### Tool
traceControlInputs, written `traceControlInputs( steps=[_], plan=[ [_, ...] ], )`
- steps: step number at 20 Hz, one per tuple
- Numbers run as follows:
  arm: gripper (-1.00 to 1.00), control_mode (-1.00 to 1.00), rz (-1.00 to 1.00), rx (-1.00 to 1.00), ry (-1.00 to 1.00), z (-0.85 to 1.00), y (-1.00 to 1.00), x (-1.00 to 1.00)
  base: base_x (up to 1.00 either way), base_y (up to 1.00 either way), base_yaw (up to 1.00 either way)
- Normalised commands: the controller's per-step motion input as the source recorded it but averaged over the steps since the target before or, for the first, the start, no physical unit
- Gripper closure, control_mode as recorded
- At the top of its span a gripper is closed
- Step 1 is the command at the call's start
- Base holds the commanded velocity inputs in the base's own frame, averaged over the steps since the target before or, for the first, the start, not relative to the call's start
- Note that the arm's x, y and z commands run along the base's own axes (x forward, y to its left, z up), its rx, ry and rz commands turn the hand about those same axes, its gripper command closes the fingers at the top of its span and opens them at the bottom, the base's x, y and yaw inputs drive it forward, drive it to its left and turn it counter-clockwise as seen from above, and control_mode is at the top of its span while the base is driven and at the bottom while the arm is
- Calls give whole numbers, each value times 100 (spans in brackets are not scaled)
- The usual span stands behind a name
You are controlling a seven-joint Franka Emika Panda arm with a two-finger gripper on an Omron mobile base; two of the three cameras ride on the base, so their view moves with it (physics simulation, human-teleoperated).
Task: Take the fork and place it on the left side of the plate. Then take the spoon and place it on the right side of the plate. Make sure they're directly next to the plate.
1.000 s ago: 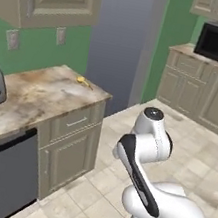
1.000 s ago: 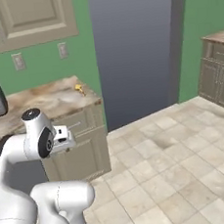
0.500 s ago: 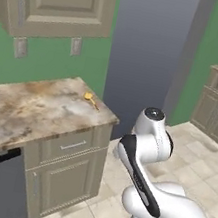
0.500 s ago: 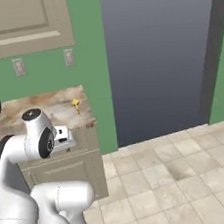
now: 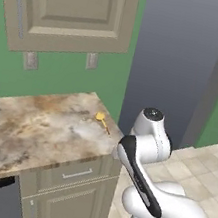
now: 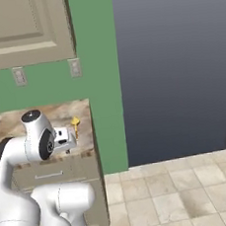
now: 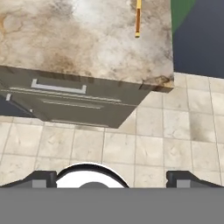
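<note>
Mottled marble counter (image 5: 40,134), slim yellow-orange spoon (image 5: 102,121)

Glossy white rounded arm (image 5: 149,138), dark joints, black strip.

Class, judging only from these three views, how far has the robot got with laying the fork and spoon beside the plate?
Done: nothing yet. The spoon lies untouched near the marble counter's right edge.
In hand: nothing; the gripper is open and empty, hanging above the floor in front of the drawer.
Left: pick up the fork and then the spoon, and set each beside the plate.
</note>
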Motion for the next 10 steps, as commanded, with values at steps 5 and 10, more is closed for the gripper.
traceControlInputs(
  steps=[5,10],
  plan=[
    [-100,100,0,0,0,0,0,0,53,0,15],
    [-100,100,0,0,0,0,0,0,30,0,3]
  ],
)
